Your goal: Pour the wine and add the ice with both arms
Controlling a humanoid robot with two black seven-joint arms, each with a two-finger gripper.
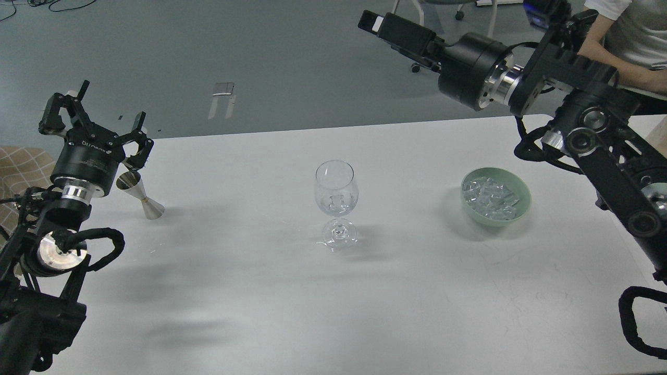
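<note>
A clear stemmed wine glass (336,190) stands mid-table with a little clear wine (336,209) at the bottom and an ice cube (338,200) in it. A pale green bowl (522,208) to its right holds a heap of clear ice cubes (490,197). My right gripper (376,23) is raised high above the table's far edge, up and right of the glass, fingers wide open and empty. My left gripper (95,119) is open and empty at the far left, pointing up, just above a steel jigger (140,195).
A seated person (620,41) is at the back right, close to my right arm. Chair legs on castors (415,66) stand on the floor behind the table. A tan box edge (657,148) shows at the right edge of the table.
</note>
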